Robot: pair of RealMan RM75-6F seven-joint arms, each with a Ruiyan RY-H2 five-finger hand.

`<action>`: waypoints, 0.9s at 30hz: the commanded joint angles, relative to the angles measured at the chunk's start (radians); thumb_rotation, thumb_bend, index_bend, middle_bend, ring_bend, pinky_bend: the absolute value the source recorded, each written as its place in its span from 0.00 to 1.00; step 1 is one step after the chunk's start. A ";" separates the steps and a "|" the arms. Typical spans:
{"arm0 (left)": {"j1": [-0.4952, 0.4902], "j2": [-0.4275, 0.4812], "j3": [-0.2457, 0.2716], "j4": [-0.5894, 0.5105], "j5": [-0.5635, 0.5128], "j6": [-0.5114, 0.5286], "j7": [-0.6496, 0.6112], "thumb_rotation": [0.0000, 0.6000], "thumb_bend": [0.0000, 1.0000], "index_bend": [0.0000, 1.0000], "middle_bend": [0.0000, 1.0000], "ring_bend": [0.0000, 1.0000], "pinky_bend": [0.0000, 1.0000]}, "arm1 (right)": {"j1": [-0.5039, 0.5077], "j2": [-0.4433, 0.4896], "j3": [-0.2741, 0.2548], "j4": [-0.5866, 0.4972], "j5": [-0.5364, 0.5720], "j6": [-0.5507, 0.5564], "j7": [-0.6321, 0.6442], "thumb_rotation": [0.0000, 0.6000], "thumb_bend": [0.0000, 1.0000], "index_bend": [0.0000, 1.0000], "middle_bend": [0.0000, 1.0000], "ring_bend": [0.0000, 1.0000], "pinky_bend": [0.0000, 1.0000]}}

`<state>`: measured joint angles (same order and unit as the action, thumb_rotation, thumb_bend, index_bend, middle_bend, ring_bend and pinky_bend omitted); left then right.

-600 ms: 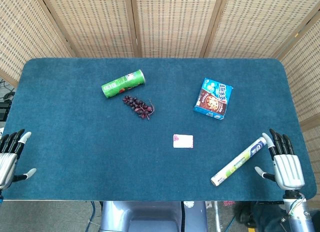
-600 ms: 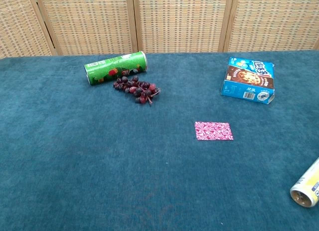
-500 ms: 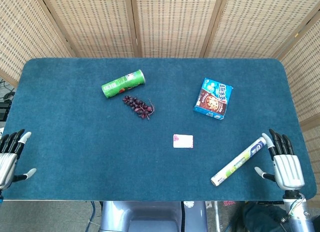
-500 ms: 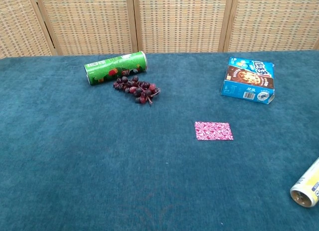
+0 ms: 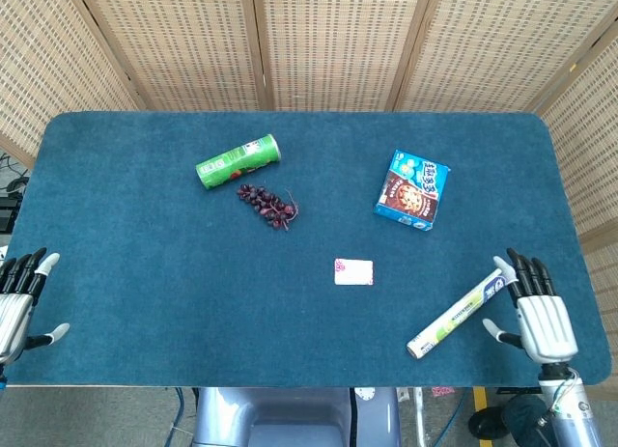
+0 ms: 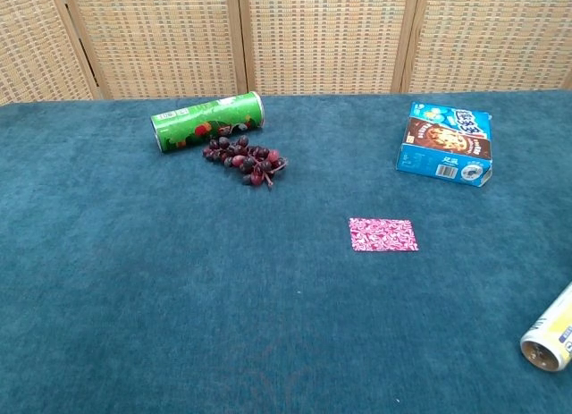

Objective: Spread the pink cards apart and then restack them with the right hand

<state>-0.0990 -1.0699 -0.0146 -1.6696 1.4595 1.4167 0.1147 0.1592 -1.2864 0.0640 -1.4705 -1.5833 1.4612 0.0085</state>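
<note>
The pink cards (image 5: 353, 271) lie in one neat pile on the counter (image 5: 145, 273), untouched. The right hand (image 5: 544, 315) is moving right by the far end of the long tube (image 5: 462, 310), fingers apart and empty. It should lift over the tube, then press flat and slide gently.

The tube (image 6: 550, 335) is cut off by the chest view's right edge; only its near end shows. The left hand (image 5: 17, 302) is clipped by the head view's left edge. How many cards (image 5: 353, 271) are stacked is too small to tell.
</note>
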 commanded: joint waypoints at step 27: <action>-0.001 -0.003 -0.003 -0.002 -0.009 -0.002 0.008 1.00 0.05 0.00 0.00 0.00 0.00 | 0.415 -0.145 0.002 0.030 0.102 -0.620 0.021 1.00 1.00 0.13 0.09 0.00 0.04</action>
<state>-0.1003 -1.0728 -0.0174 -1.6720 1.4510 1.4150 0.1228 0.5647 -1.4205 0.0593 -1.4429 -1.4929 0.8515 0.0420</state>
